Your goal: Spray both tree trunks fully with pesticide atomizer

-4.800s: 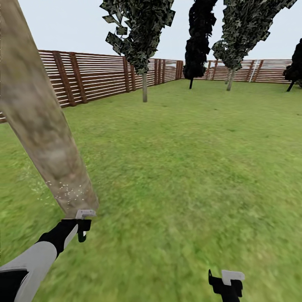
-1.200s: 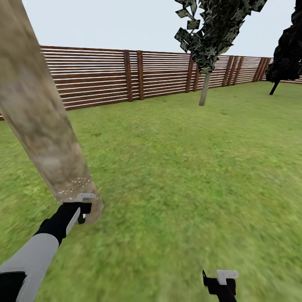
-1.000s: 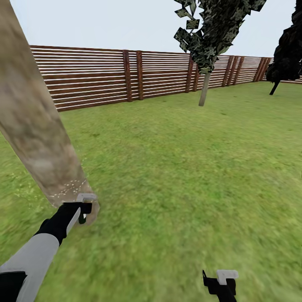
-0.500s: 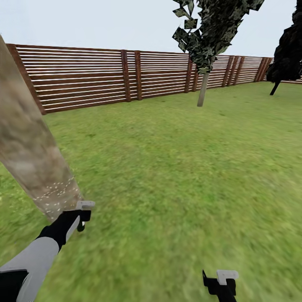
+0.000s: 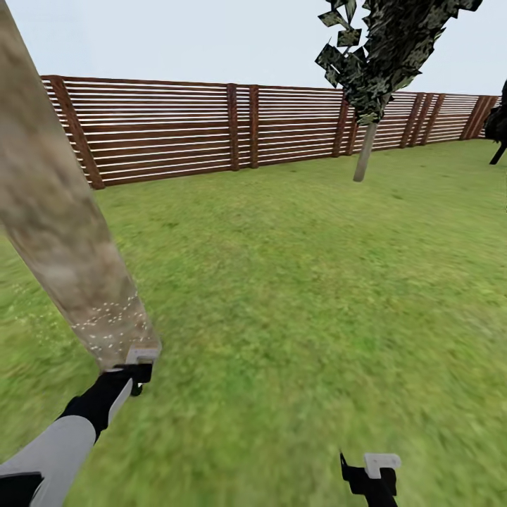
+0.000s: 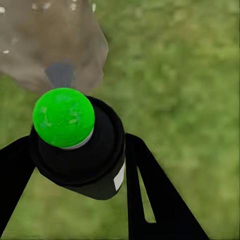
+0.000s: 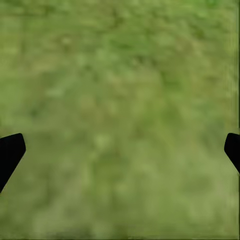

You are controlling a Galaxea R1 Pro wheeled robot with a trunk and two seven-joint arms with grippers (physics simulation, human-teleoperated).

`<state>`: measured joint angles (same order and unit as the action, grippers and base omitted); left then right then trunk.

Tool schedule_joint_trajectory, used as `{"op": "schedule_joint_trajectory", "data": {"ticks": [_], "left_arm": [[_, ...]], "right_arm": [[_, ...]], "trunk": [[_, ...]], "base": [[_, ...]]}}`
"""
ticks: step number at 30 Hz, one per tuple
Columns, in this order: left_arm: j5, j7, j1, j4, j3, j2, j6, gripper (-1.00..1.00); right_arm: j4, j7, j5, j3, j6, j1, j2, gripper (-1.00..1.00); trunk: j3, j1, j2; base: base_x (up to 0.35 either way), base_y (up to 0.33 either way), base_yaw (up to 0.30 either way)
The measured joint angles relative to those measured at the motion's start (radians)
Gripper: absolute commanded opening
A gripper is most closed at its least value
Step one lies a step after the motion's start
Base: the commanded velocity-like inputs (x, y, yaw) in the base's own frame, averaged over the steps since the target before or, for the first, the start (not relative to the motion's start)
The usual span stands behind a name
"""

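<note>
Holding the bottle (image 6: 82, 150) in your left gripper (image 6: 75, 165): dark body, bright green round top in the left wrist view, black fingers (image 6: 150, 195) clamped on either side of it. What's inside the bottle can't be seen. In the head view the left gripper (image 5: 137, 366) sits right at the base of the near tree trunk (image 5: 63, 218), nozzle end close to the bark, and small white specks dot the trunk's lower part. That trunk leans and runs off the top left of the head view. Your right gripper (image 5: 373, 475) hangs low over the grass (image 5: 303, 296), fingers spread wide and nothing between them; the right wrist view has just the two fingertips (image 7: 10, 152) at the edges over lawn. The second tree (image 5: 366, 151) stands well apart, near the slatted wooden fence (image 5: 211, 127). Open lawn between the two trees, with the fence closing off the far edge.
</note>
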<state>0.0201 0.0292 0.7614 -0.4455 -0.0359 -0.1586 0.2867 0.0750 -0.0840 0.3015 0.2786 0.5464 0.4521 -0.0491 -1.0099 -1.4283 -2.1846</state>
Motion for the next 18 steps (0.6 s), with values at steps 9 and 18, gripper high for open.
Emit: {"op": "schedule_joint_trajectory", "data": {"ticks": [9,18], "left_arm": [[0.197,-0.297,-0.082,0.028,0.017,-0.03,-0.138,-1.0],[0.484,-0.825,-0.074,0.011,0.016,-0.061,-0.296,-1.0]], "right_arm": [[0.158,0.008,0.078,-0.051,-0.011,0.001,0.0,1.0],[0.403,0.597,0.27,-0.123,-0.284,0.041,0.001,1.0]], "trunk": [[0.0,0.0,0.0],[0.0,0.0,0.0]], "base": [[-0.342,0.0,0.0],[-0.281,0.0,0.0]]}}
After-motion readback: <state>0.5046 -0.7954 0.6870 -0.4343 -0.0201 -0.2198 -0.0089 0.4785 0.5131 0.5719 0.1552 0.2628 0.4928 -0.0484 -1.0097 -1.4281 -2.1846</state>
